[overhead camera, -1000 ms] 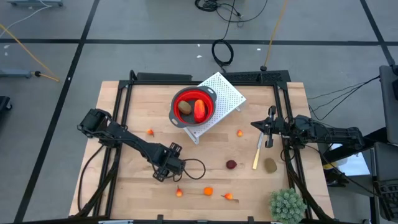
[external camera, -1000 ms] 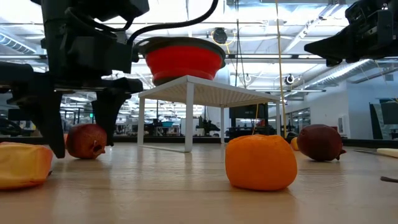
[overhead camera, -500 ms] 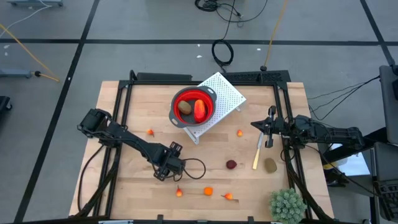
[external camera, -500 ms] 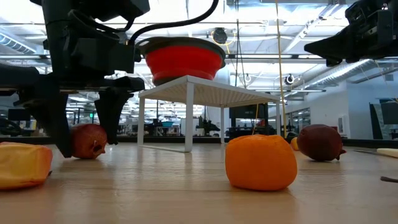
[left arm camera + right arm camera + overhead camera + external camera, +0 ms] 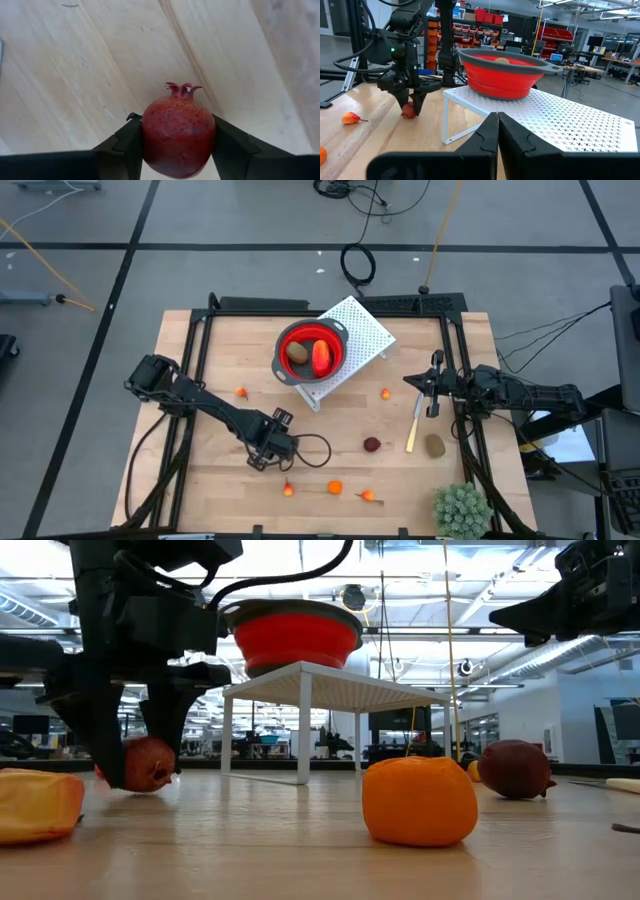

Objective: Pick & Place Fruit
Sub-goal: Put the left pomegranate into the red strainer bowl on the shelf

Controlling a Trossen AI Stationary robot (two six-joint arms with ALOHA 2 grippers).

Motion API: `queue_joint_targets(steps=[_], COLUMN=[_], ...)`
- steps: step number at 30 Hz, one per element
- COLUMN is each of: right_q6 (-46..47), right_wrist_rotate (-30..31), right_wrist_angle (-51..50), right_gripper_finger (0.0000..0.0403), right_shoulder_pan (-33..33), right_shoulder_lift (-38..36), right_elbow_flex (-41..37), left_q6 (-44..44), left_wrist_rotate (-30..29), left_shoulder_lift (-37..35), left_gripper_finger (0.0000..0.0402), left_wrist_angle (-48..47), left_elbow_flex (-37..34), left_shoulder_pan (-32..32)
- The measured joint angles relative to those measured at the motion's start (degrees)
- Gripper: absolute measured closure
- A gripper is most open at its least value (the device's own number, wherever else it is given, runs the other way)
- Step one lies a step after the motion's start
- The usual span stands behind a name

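Pomegranate point(image 5: 178, 131) between left pincer point(image 5: 177, 145) fingers

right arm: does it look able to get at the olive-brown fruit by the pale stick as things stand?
Probably yes. The olive-brown fruit lies in the open on the table, just beside the right gripper, which hangs shut above the pale stick. Nothing covers the fruit; the stick lies beside it, and the left gripper is busy far off.

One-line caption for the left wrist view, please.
Left claw closing around a dark red pomegranate resting on the wooden table.
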Motion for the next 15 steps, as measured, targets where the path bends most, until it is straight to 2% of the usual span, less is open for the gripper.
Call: queue_joint_targets(steps=[7, 10, 15], right_q6=[0.0, 0.0, 0.0], right_wrist_rotate=[0.0, 0.0, 0.0], right_wrist_angle=[0.0, 0.0, 0.0], right_gripper_finger=[0.0403, 0.0403, 0.0403], right_shoulder_pan=[0.0, 0.0, 0.0], right_shoulder_lift=[0.0, 0.0, 0.0], right_elbow_flex=[0.0, 0.0, 0.0], left_q6=[-8.6, -12.3, -16.6], left_wrist_rotate=[-0.2, 0.3, 4.4], left_shoulder_lift=[0.0, 0.0, -0.1], left_gripper_finger=[0.0198, 0.0206, 0.0224], left_wrist_angle=[-8.5, -11.0, -12.0], left_elbow_flex=[6.7, 10.4, 16.1], left_shoulder_pan=[0.0, 0.0, 0.0])
